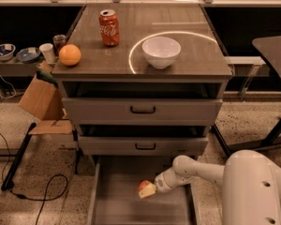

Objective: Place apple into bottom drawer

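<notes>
Here, your gripper [148, 190] reaches into the open bottom drawer [126, 211] from the right. Its fingers [151, 191] are closed narrowly on the apple [143, 186], which sits at their tips over the middle of the drawer floor. Whether the fruit touches the floor beneath the fingers cannot be told. Judge the apple light, firm and smooth-skinned: round enough to roll once freed, and liable to bruise if dropped. The best hold looks to be across its widest part, much as the fingers have it. Well above the fingers, on the cabinet top, stand a soda can [109, 27], an orange [70, 55] and a white bowl [161, 51].
</notes>
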{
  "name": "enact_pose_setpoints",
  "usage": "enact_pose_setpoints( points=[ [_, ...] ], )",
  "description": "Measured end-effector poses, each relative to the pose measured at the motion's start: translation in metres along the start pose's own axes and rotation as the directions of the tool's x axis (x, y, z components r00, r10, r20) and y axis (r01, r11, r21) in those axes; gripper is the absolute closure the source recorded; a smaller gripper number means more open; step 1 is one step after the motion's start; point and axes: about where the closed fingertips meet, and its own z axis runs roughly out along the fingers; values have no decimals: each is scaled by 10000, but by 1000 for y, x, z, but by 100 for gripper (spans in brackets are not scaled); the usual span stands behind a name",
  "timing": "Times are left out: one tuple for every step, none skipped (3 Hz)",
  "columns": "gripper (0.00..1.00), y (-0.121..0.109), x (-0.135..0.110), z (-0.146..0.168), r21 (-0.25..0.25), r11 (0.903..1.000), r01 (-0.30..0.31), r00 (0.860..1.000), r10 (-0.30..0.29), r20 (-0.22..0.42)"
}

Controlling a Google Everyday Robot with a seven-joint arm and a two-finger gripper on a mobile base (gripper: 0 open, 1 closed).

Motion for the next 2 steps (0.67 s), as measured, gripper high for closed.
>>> enact_pose_setpoints(
  points=[
    [98,-14,10,24,-510,9967,-631,9978,619,-251],
    [75,-20,16,32,-740,9935,-868,9959,845,-333]
  ],
)
